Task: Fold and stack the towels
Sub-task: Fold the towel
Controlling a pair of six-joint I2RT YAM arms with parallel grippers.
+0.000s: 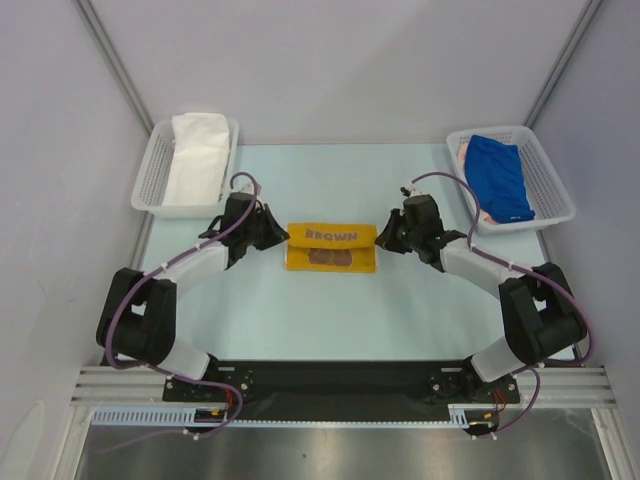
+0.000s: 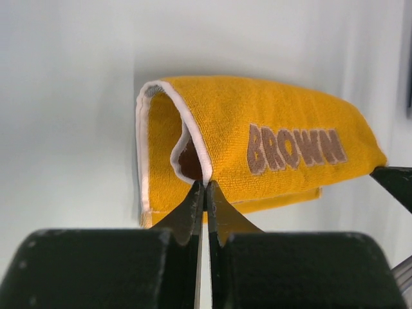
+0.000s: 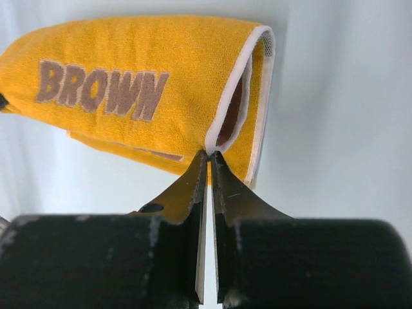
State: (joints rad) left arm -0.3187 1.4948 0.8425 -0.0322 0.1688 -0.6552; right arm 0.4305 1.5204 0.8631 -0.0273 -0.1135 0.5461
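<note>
While the yellow towel [image 1: 331,247] sits folded mid-table, the left gripper [image 2: 206,188] is clamped on its left white hem and the right gripper [image 3: 210,156] on its right hem, jaws nearly together

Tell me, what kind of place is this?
Probably a robot lab's test booth, not a home. Plain grey walls box in a pale table, two black robot arms are bolted to a metal rail, and they pinch a yellow towel between white baskets.

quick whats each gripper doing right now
Left gripper: shut on the yellow towel, pinching the white edge at one end.
Right gripper: shut on the yellow towel, at its other end.
</note>
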